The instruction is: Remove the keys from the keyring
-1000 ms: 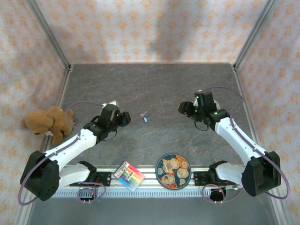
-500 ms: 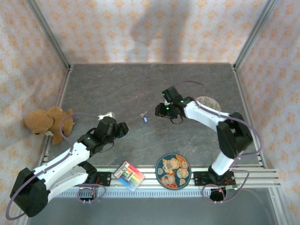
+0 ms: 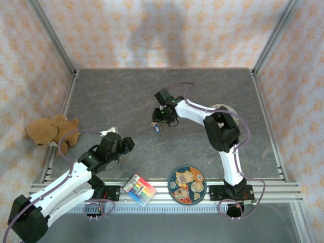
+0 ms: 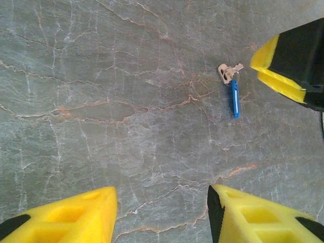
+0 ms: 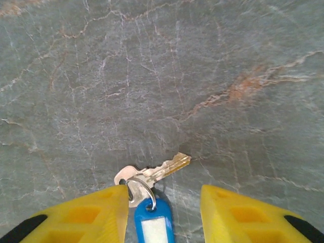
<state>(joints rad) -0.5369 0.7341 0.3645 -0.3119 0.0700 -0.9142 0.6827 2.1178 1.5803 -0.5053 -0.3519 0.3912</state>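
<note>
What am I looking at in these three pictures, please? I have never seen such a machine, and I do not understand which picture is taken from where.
It is a robot with two arms fixed at the near edge of a grey table. The wide picture is taken from above and behind them. The other two come from a small camera on each wrist, looking down past that arm's yellow tips. On the table lies a small silver key joined to a keyring with a blue tag. The right fingers stand apart on either side of the keyring and hold nothing. The left fingers are open too, farther from it. A teddy bear, a round patterned plate and a colourful box sit around the edges.
</note>
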